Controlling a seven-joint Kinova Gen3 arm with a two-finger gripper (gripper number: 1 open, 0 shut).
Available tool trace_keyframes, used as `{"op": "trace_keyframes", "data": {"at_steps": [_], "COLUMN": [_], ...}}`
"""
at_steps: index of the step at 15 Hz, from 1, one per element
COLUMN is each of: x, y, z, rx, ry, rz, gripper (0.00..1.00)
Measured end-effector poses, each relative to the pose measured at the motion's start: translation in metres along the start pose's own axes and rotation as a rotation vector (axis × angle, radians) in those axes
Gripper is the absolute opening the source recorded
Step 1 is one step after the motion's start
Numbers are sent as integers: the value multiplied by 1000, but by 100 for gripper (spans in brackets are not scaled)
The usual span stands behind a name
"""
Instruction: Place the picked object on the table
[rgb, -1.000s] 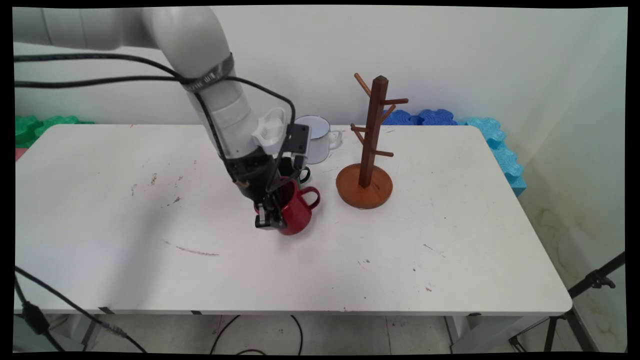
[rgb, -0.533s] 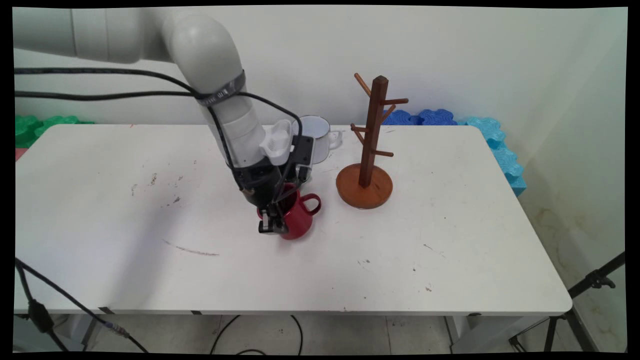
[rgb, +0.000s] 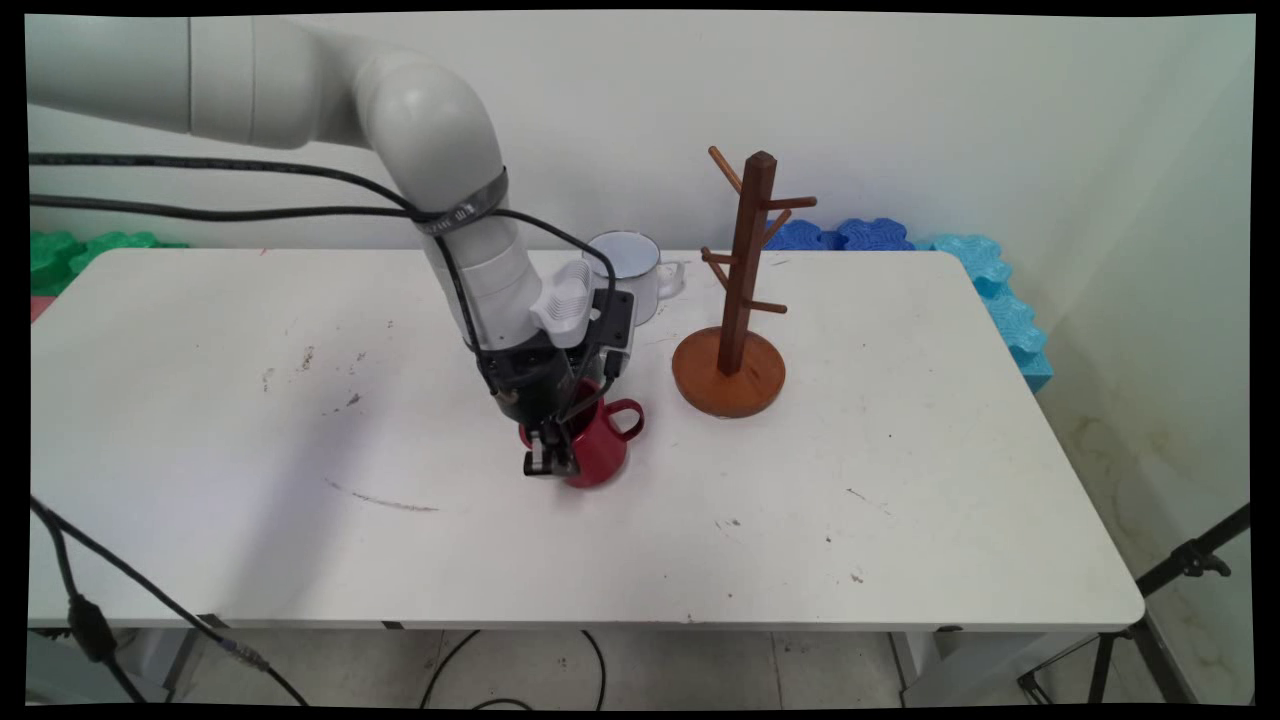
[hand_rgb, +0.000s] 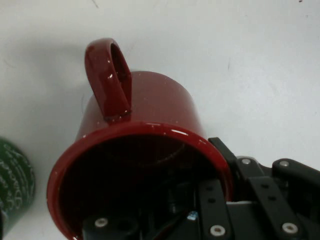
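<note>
Clamped with the fingers (hand_rgb: 226, 154) across the wall of the red mug (rgb: 603, 452), one down inside the cup and one outside against the glaze: a rim pinch, leaving the handle free and sticking out on the side toward the wooden mug tree (rgb: 745, 285). Coming down steeply from above, so biting the rim suits that approach better than wrapping the body. Hard to say whether resting on the counter (rgb: 250, 450) or just off it. Seen along the hand: red mug (hand_rgb: 145, 105) filling the view, with a green mug (hand_rgb: 12, 186) close beside it. Farther back, near the wall, a white enamel mug (rgb: 637, 272), well clear of the grip.
</note>
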Motion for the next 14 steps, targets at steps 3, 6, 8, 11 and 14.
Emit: {"op": "trace_keyframes", "data": {"at_steps": [3, 6, 8, 11, 14], "x": [1, 2, 3, 4, 5], "y": [-1, -1, -1, -1, 0], "z": [5, 9, 11, 11, 7], "rx": [-2, -4, -4, -4, -3], "ry": [-1, 3, 9, 21, 40], "rz": [2, 3, 4, 6, -1], "gripper": [0, 100, 100, 100, 100]}}
